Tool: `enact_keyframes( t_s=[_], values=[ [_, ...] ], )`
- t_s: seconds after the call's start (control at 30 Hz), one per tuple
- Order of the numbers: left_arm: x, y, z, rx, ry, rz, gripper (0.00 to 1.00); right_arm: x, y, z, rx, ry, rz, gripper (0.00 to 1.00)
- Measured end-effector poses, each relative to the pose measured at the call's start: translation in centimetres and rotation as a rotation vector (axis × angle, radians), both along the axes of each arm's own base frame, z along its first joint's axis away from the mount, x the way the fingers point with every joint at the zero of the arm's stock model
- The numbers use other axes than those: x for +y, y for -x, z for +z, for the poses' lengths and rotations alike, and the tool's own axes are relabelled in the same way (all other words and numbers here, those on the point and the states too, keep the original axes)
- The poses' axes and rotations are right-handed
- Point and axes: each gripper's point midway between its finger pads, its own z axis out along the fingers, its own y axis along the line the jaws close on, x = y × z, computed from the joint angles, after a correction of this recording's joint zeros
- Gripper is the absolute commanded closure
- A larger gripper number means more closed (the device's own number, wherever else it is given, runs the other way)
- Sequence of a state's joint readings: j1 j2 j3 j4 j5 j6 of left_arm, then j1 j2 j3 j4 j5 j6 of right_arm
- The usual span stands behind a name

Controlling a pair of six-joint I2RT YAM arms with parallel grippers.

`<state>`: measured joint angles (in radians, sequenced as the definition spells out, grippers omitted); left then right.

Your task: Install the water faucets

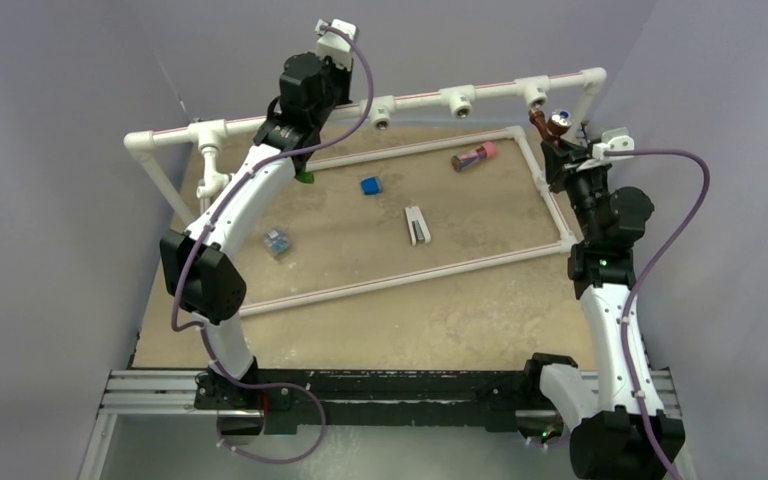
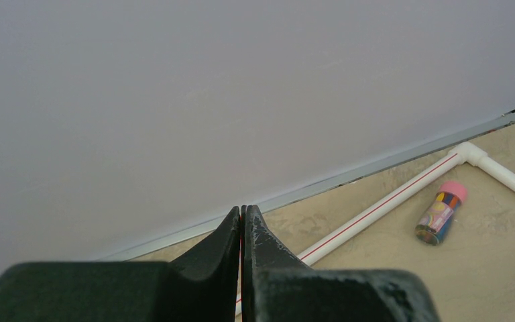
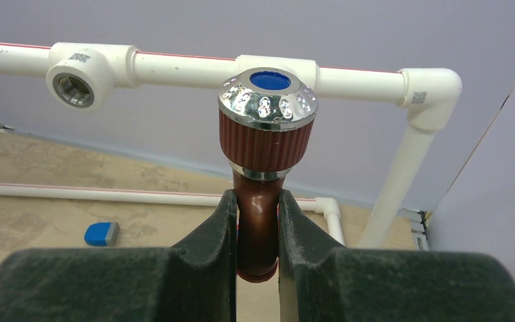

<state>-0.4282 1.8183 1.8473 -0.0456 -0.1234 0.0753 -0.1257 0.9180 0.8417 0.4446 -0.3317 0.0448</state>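
Note:
My right gripper (image 3: 258,228) is shut on the reddish-brown faucet (image 3: 265,141), on its curved body below the chrome, blue-capped knob. In the top view this faucet (image 1: 552,125) is just below the right T-fitting (image 1: 533,93) of the raised pipe; its threaded end is hidden. The green faucet (image 1: 305,178) lies on the table, partly hidden by my left arm. The white faucet (image 1: 212,183) hangs under the left T-fitting. My left gripper (image 2: 242,221) is shut and empty, raised near the back pipe (image 1: 340,95).
Two open T-fittings (image 1: 383,112) (image 1: 458,100) sit on the raised pipe. A white pipe frame (image 1: 410,278) lies on the table. A pink-capped cylinder (image 1: 474,156), a blue block (image 1: 370,185), a white-grey piece (image 1: 417,225) and a small bluish item (image 1: 277,242) lie inside it.

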Motion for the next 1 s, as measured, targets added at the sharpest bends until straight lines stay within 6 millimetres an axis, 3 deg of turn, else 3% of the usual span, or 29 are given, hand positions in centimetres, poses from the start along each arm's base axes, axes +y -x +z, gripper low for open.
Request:
enact_keyframes(
  t_s=[1.0],
  values=[
    [0.0, 0.0, 0.0, 0.001, -0.001, 0.0, 1.0, -1.2, -1.6, -0.6, 0.001, 0.005, -0.056, 1.0]
  ],
)
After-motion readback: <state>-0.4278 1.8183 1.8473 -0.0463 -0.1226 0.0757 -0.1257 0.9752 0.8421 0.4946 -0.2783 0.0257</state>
